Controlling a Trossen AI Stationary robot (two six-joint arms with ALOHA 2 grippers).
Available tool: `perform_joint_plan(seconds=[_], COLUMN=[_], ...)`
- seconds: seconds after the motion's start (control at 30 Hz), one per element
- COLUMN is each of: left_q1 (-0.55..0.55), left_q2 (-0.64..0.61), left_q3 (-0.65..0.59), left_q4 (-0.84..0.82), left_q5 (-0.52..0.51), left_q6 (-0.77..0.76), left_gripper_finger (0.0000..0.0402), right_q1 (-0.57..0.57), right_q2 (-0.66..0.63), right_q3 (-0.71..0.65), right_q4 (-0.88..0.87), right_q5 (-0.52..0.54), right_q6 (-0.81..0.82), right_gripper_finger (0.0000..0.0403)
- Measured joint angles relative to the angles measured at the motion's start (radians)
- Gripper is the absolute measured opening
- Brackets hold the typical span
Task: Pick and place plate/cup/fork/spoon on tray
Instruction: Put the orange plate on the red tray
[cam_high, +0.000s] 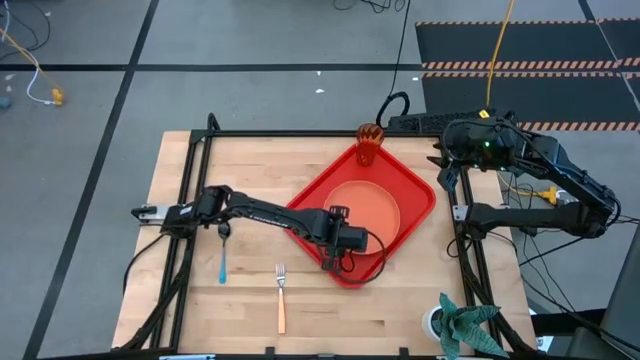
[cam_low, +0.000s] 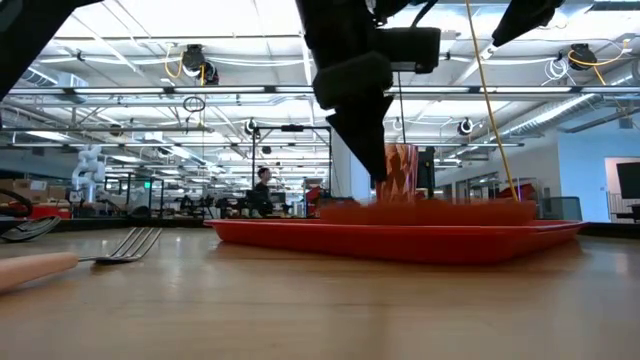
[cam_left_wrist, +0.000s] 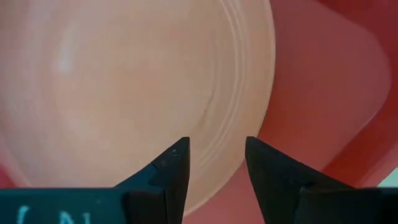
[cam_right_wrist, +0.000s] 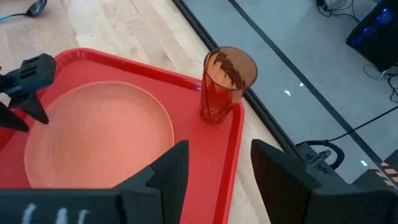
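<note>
The red tray (cam_high: 415, 185) lies in the middle of the table. The salmon plate (cam_high: 365, 205) lies flat in it and also shows in the right wrist view (cam_right_wrist: 99, 134). The amber cup (cam_high: 370, 143) stands upright in the tray's far corner, seen too in the right wrist view (cam_right_wrist: 227, 81). My left gripper (cam_left_wrist: 216, 152) is open just above the plate's near rim (cam_left_wrist: 249, 81), over the tray's near edge (cam_high: 335, 258). The spoon (cam_high: 223, 258) and the fork (cam_high: 281, 300) lie on the wood to the tray's left and near side. My right gripper (cam_right_wrist: 214, 165) is open and empty at the far right.
A green leafy object (cam_high: 468, 322) and a small white round thing (cam_high: 432, 320) sit at the table's near right corner. Black frame rails (cam_high: 190, 200) run along the table's left, far and right sides. Bare wood lies left of the tray.
</note>
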Motion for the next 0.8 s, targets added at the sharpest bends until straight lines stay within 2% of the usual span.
perform_joint_plan(seconds=[0.13, 0.3, 0.47, 0.8], left_q1=[-0.003, 0.000, 0.000, -0.003], left_q2=[0.000, 0.000, 0.000, -0.002], left_q3=[-0.010, -0.084, -0.167, -0.121], left_q4=[0.017, 0.021, 0.008, -0.063], left_q5=[0.038, 0.120, 0.115, 0.112], left_q6=[-0.005, -0.027, -0.037, -0.062], left_gripper_finger=[0.0153, 0.0152, 0.0152, 0.0152], right_q1=[0.000, 0.000, 0.000, 0.000], right_q2=[0.000, 0.000, 0.000, 0.000], right_q3=[0.000, 0.000, 0.000, 0.000], right_q4=[0.001, -0.001, -0.002, 0.003], right_q5=[0.000, 0.000, 0.000, 0.000], right_q6=[0.003, 0.008, 0.008, 0.008], right_gripper_finger=[0.0165, 0.0165, 0.0165, 0.0165])
